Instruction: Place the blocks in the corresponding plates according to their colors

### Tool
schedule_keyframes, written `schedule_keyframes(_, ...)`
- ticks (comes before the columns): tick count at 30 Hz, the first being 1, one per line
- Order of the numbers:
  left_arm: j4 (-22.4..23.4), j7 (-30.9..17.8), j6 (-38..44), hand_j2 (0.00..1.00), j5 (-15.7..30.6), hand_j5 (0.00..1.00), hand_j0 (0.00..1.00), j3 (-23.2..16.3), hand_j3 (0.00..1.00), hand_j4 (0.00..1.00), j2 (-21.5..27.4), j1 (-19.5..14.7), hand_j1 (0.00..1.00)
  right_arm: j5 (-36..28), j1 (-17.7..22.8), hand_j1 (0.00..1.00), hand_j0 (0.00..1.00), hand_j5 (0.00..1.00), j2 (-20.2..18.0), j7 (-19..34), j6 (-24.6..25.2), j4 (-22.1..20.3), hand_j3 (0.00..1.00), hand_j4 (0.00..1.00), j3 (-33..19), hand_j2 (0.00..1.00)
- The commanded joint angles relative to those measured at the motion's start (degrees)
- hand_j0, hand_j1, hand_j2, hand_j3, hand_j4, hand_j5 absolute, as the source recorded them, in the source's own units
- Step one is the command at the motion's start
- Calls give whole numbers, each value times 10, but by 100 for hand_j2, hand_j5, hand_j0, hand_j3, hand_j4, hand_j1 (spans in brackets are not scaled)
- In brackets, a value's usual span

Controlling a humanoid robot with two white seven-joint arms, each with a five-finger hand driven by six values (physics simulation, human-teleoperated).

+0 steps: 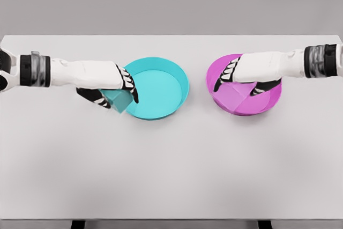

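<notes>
Left hand (115,87) is clamped on the cyan block (119,100), thumb and fingers wrapped over its top; block sits tilted at the left rim of the cyan plate (177,81), partly over the rim, not yet down on the plate floor as far as I can tell; plate is left of centre, toward the table's (171,170) far edge.

Right hand (241,79) is over the magenta plate (270,103), which sits right of centre, same distance from the far edge; fingers curled down onto the magenta block (231,96); block looks to lie inside the plate, colour match makes its edges hard to read; can't tell whether the fingers are gripping it or just resting on it.

Step in hand, my read: both blocks are at their matching plates, release is what's left.

How to do it well:
- left: carry the block further right, past the rim toward the plate's middle, before opening; letting go here risks it tipping off the rim onto the table
- level the block first; lower until it touches
- right: open the fingers straight, lift vertically; don't drag the plate
- retreat each arm outward, toward its own table end
</notes>
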Motion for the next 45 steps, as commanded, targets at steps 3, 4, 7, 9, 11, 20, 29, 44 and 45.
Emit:
schedule_keyframes(3, 52, 0, 2, 66, 1, 66, 66, 9, 66, 66, -40, -2, 66, -15, 0, 63, 63, 63, 2, 0, 1, 89, 63, 63, -19, 63)
schedule_keyframes(4, 58, 0, 2, 66, 0, 66, 66, 10, 66, 66, -45, -3, 66, -13, 1, 63, 63, 63, 4, 0, 1, 103, 63, 63, -18, 63)
schedule_keyframes(7, 73, 0, 2, 66, 0, 66, 66, 14, 66, 66, -66, -15, 66, -10, 2, 63, 63, 63, 6, 0, 1, 130, 63, 63, -18, 63)
schedule_keyframes(9, 99, 0, 2, 66, 0, 66, 66, 14, 66, 66, -89, -18, 66, -1, 2, 63, 63, 63, 25, 0, 1, 163, 63, 63, -18, 63)
schedule_keyframes(11, 123, 0, 2, 66, -5, 66, 66, 14, 66, 66, -113, -19, 66, -1, 0, 63, 63, 63, 38, 0, 1, 175, 63, 63, -18, 63)
schedule_keyframes(20, 206, 0, 2, 66, -33, 66, 66, 14, 66, 66, -187, -26, 66, -1, -6, 100, 100, 100, 52, 0, 1, 175, 100, 100, -18, 100)
schedule_keyframes(29, 237, 0, 2, 66, -43, 66, 66, 13, 66, 66, -211, -25, 66, -9, -12, 100, 100, 100, 50, 0, 1, 175, 100, 100, -35, 100)
schedule_keyframes(44, 253, 0, 2, 96, -46, 96, 96, 17, 96, 96, -225, -25, 96, -87, 10, 100, 100, 100, -17, 0, 1, 176, 100, 100, -83, 100)
schedule_keyframes(45, 249, 0, 2, 100, -44, 100, 100, 21, 100, 100, -225, -25, 100, -85, 22, 100, 100, 100, -16, 0, 1, 175, 100, 100, -87, 100)
